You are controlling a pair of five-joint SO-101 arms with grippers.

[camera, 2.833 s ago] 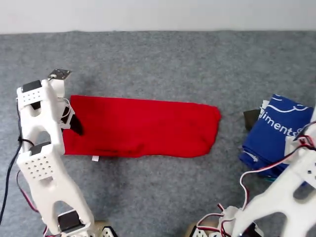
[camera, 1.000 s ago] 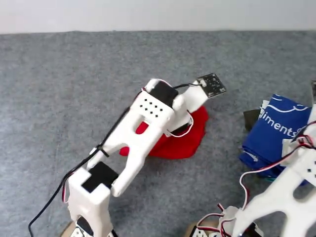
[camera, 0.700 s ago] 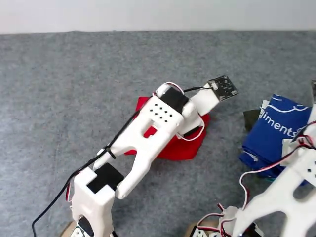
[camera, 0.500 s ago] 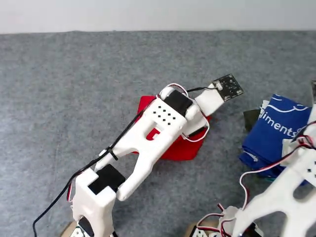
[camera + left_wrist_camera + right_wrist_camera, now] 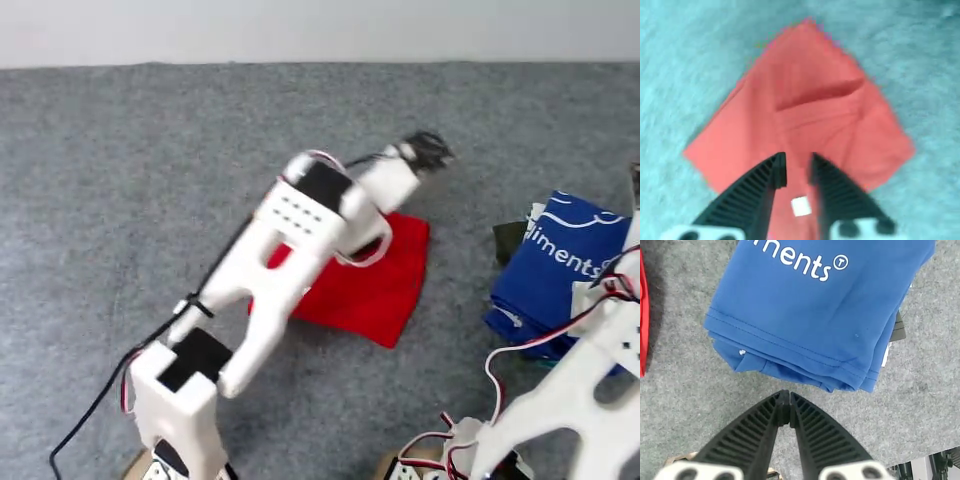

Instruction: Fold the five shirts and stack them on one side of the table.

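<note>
A red shirt [image 5: 375,290] lies folded into a rough square on the grey table, near the middle right. My left arm [image 5: 320,205] stretches over its far left part. In the left wrist view my left gripper [image 5: 797,167] hovers just above the red shirt [image 5: 815,100], fingers a little apart, with a small white tag showing between them. A stack of folded shirts with a blue one [image 5: 560,265] on top sits at the right edge. My right gripper [image 5: 786,397] is shut and empty on the near side of the blue shirt [image 5: 815,305].
A dark folded piece [image 5: 510,240] peeks out from under the blue stack. My right arm [image 5: 580,400] rises from the near right corner. The red shirt's edge [image 5: 642,315] shows off to one side of the right gripper. Bare grey felt [image 5: 150,180] spreads left.
The left arm carried the red shirt's left end over to the right, folding it in half. It has now let go and drawn back, and the shirt lies flat. The right arm stayed still.
</note>
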